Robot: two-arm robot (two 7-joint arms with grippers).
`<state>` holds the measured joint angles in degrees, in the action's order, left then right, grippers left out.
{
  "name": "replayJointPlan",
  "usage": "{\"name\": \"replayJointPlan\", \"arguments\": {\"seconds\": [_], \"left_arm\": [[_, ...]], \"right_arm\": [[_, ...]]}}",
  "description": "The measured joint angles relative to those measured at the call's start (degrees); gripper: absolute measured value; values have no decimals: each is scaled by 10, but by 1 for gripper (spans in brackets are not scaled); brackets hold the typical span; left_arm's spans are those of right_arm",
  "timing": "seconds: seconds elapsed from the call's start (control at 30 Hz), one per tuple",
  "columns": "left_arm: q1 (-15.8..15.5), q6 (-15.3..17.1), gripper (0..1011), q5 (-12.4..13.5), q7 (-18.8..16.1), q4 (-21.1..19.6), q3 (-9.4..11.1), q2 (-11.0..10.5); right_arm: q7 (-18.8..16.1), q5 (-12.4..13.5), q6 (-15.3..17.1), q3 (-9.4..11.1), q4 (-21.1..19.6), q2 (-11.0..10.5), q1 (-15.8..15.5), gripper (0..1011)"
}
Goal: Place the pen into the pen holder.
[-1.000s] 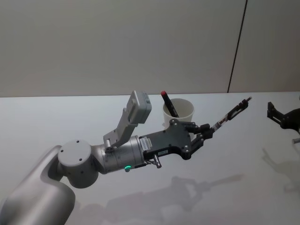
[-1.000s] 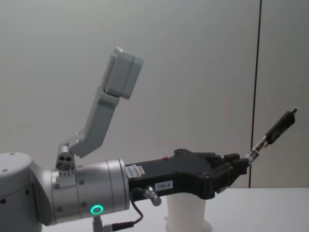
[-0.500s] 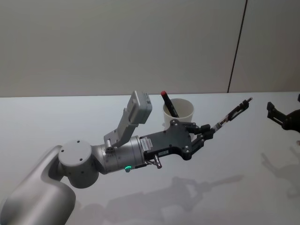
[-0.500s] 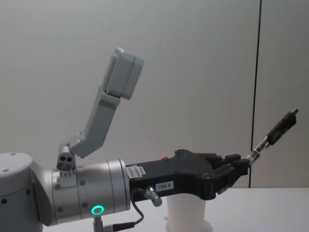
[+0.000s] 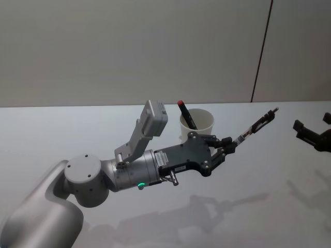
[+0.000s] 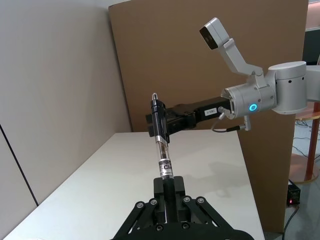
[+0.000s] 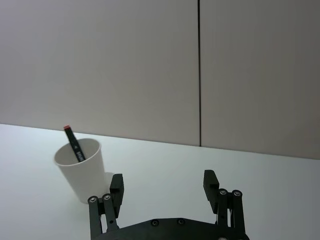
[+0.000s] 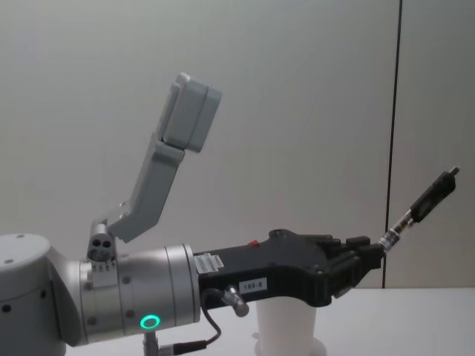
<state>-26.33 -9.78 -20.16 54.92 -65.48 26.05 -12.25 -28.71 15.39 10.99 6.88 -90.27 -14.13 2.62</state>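
Grips the pen (image 5: 257, 125) by its lower end in the left pincer (image 5: 231, 143), shut tight on it. Holds it up in the air over the counter (image 5: 67, 132), slanted, to the right of the white pen holder (image 5: 202, 120), not inside. In the pen holder, a red-capped marker (image 5: 184, 113). At the far right, the right pincer (image 5: 310, 135), wide open, empty.

**Holder's mouth partly taken, near side blocked**

The pen holder (image 5: 203, 126) stands on the white table (image 5: 77, 129) with a red-capped marker (image 5: 185, 113) leaning at its left rim. The rest of the mouth is free and open from above. The left gripper (image 5: 232, 144) lies across the holder's near side, its clamped pen (image 5: 257, 124) jutting up and to the right, clear of the rim. The right gripper (image 7: 164, 179), jaws spread, hangs well apart at the right, with bare table between.
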Motion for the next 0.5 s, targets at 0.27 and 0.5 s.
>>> {"name": "replayJointPlan", "arguments": {"seconds": [0.27,0.5], "left_arm": [[0,0,124,0,0,0,0,0],[0,0,124,0,0,0,0,0]], "right_arm": [[-56,49,33,12,-10,-14,-17,1001],[-97,89,59,20,-18,-24,-31,1001]]}}
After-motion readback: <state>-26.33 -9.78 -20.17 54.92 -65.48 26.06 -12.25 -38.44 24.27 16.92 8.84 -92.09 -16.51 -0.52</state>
